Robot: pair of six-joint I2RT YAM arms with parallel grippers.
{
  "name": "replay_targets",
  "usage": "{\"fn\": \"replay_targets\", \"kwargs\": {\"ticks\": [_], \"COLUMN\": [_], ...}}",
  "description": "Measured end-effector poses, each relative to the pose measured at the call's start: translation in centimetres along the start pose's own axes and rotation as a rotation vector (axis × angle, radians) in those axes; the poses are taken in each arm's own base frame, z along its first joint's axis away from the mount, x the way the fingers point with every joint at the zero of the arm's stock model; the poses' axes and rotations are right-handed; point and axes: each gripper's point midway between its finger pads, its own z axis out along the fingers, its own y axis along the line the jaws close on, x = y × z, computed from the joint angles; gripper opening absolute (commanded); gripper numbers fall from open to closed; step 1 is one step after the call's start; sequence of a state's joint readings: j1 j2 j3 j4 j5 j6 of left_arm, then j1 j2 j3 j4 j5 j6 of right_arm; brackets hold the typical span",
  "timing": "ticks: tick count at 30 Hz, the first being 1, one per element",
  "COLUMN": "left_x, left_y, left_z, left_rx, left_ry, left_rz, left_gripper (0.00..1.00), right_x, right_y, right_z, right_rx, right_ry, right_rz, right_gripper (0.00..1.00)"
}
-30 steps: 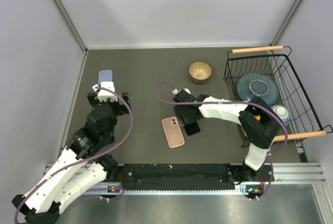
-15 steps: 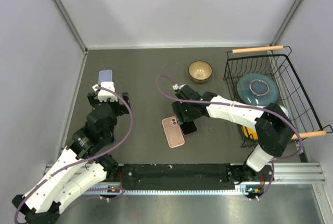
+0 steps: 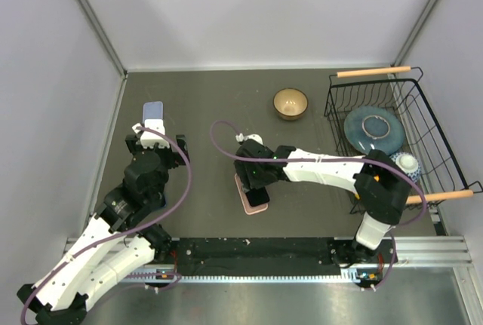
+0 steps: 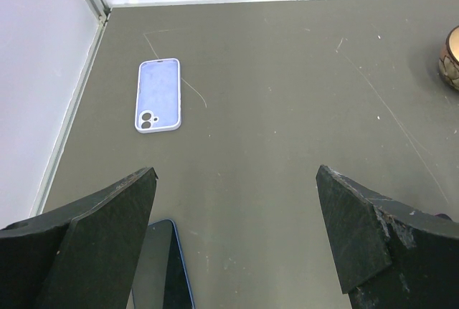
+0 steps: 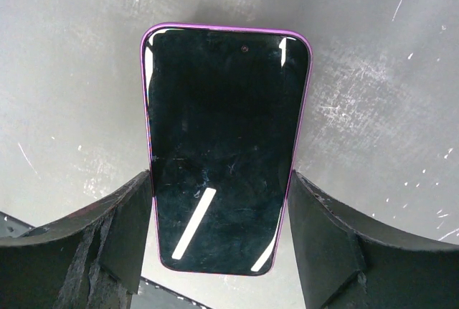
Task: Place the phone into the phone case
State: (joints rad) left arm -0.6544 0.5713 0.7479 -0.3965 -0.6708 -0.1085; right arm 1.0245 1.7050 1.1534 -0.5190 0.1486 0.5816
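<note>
R claw (image 3: 253, 186) clamped on phone (image 5: 226, 144). Just shifted left: was beside case (image 3: 240, 188), now sits over it. Means you're at insertion stage: square up edges, then press down. Can't tell if seated yet. L claw (image 4: 235, 174) wide apart, idle.

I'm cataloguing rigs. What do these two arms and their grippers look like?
The left arm and right arm have white shells, black joints and a looping purple cable each. The left gripper and right gripper have black, wedge-shaped, scuffed fingers.
</note>
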Motion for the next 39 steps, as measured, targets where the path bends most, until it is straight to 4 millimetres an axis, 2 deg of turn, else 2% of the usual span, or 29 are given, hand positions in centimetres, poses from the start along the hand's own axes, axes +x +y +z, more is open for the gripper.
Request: {"fn": "replay_targets", "kwargs": {"ticks": [7, 11, 18, 28, 29, 31, 35, 39], "left_x": [0.0, -0.1, -0.1, -0.1, -0.1, -0.1, -0.1, -0.2], "left_y": [0.0, 0.0, 0.1, 0.1, 0.1, 0.1, 0.1, -0.2], "left_z": [0.0, -0.1, -0.1, -0.1, -0.1, -0.1, -0.1, -0.3], "left_rx": [0.0, 0.0, 0.001, 0.001, 0.001, 0.001, 0.001, 0.025], "left_ry": [0.0, -0.003, -0.005, -0.005, -0.005, -0.005, -0.005, -0.01], "left_rz": [0.0, -0.003, -0.004, -0.004, -0.004, -0.004, -0.004, -0.019], "left_gripper": [0.99, 0.99, 0.99, 0.99, 0.99, 0.99, 0.99, 0.99], "right_x": [0.1, 0.9, 1.2, 1.2, 1.2, 1.1, 0.9, 0.0], "right_y": [0.6, 0.5, 0.5, 0.6, 0.6, 0.7, 0.8, 0.7], "right_z": [0.6, 1.6, 2.0, 2.1, 2.1, 2.1, 1.8, 0.7], "right_rx": [0.013, 0.032, 0.055, 0.068, 0.067, 0.066, 0.062, 0.051], "right_ry": [-0.015, 0.007, 0.007, -0.005, -0.006, -0.008, -0.016, -0.048], "right_rz": [0.021, 0.026, 0.039, 0.074, 0.078, 0.085, 0.09, 0.084], "right_gripper": [0.52, 0.54, 0.68, 0.82, 0.88, 0.89, 0.84, 0.82]}}
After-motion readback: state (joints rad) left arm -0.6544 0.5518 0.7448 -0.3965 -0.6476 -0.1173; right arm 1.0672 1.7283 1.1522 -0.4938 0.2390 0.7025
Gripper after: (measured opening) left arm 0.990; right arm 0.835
